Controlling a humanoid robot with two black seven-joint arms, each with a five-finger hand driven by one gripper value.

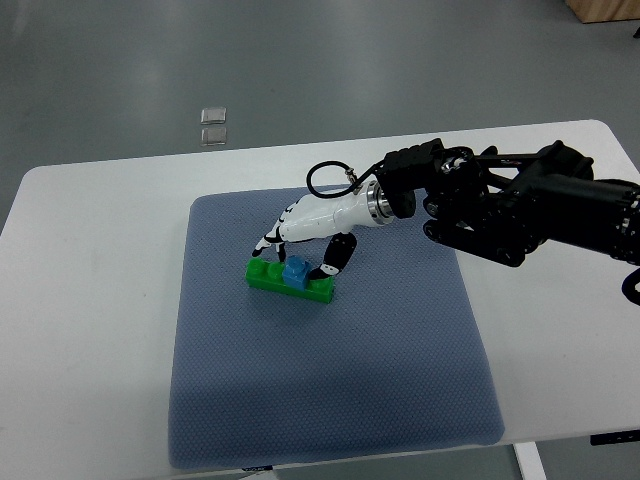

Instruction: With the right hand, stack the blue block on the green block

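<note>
Nearest you, the bare front stretch of the grey-blue textured fabric mat [330, 400] is lying flat on the white desk [90, 330], covering most of its middle and reaching down to the desk's near edge at 6 o'clock.

Moving up the mat, toward 10 o'clock from its middle, you are looking at the long green studded plastic block [268, 277], lying slightly slanted with its right end a little nearer to you. The small blue plastic block [297, 272] is sitting on top of the green block, right of its middle.

Your right hand [300, 245], white-shelled with black finger joints, is reaching in over the two blocks from 3 o'clock. Its fingers are curling down around the blue block: one black-tipped finger [336, 258] is by the block's right side, and the others [266, 240] are coming down just behind and to its left. From this steep angle you cannot tell whether the hand is closed on the blue block, or how firmly.

Behind the hand, the bulky black right arm [520, 205] is stretching away to the picture's right edge, with a black cable loop [325, 178] arching above the wrist.

Farthest off, at 12 o'clock beyond the desk, two small clear square tiles [213, 124] are lying on the grey floor [120, 70].
</note>
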